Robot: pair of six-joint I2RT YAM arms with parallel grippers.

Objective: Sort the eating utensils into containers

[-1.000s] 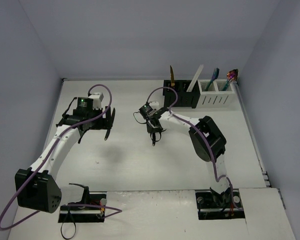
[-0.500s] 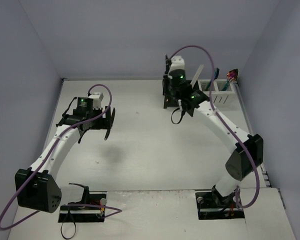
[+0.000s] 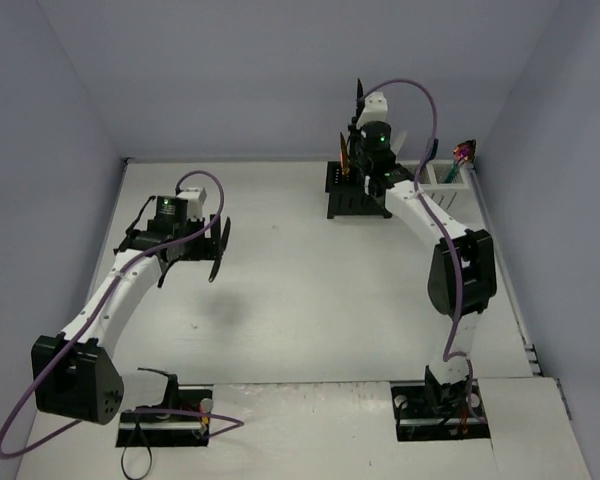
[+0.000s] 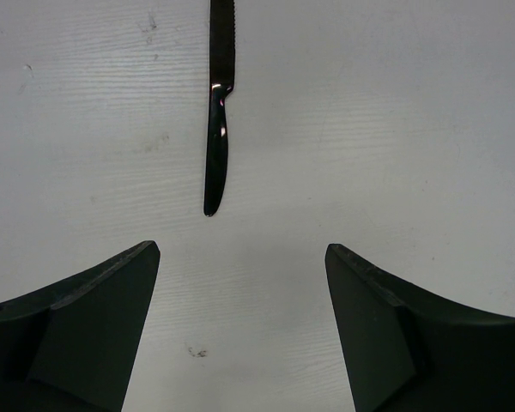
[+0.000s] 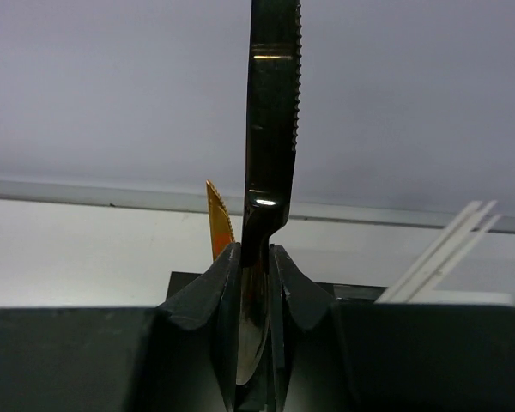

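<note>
Right gripper [image 5: 256,257] pinches a dark knife [image 5: 273,112] upright above the black caddy [image 3: 352,205]; well left, left gripper [image 4: 242,251] gapes wide over a second knife [image 4: 219,129]

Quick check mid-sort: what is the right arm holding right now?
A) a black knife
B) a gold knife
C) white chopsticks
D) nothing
A: in the right wrist view the right fingers are clamped on the black knife, serrated blade pointing up; the gold knife and chopsticks sit behind, ungripped.

White table [image 3: 310,290], grey walls [image 3: 280,70]
</note>
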